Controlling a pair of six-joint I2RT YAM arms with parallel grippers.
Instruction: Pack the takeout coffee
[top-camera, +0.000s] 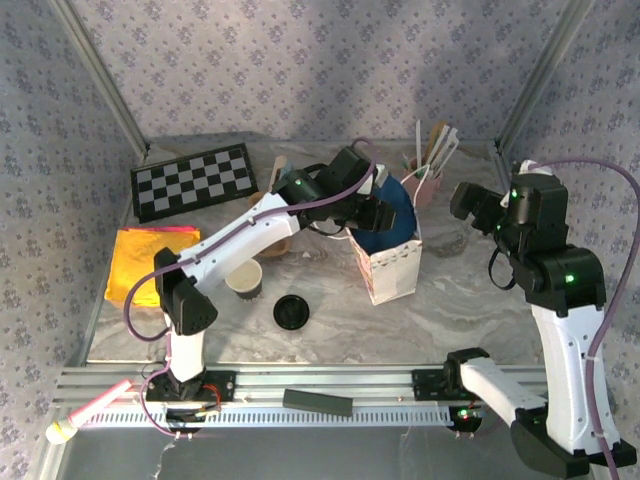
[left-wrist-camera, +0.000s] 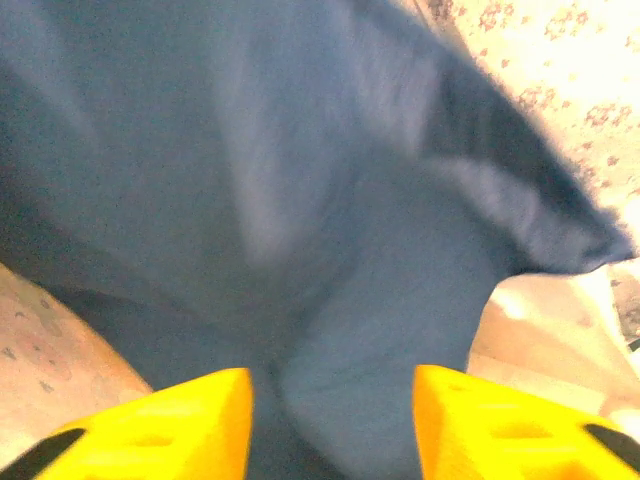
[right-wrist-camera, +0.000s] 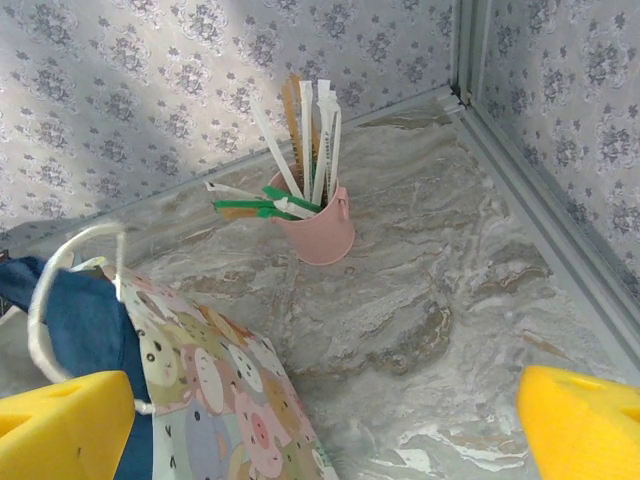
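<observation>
The takeout coffee is in view, without its lid. My left gripper (top-camera: 385, 213) hangs at the mouth of the patterned paper bag (top-camera: 392, 268), right over the blue cloth (top-camera: 398, 222) that sticks out of it. In the left wrist view its yellow fingers (left-wrist-camera: 190, 420) stand apart, the gripper (left-wrist-camera: 332, 400) open, with folds of blue cloth (left-wrist-camera: 330, 250) close in front. My right gripper (top-camera: 470, 205) hovers to the bag's right, open (right-wrist-camera: 325, 430) and holding nothing, above bare marble. The bag (right-wrist-camera: 230, 400) and its white handle show at the lower left of the right wrist view.
The lidless paper cup (top-camera: 245, 280) and a loose flat black lid (top-camera: 290, 312) sit left of the bag. A pink pot of stirrers (top-camera: 428, 185) (right-wrist-camera: 320, 225) stands behind it. A checkerboard (top-camera: 193, 180) and a yellow cloth (top-camera: 150, 262) lie at the left.
</observation>
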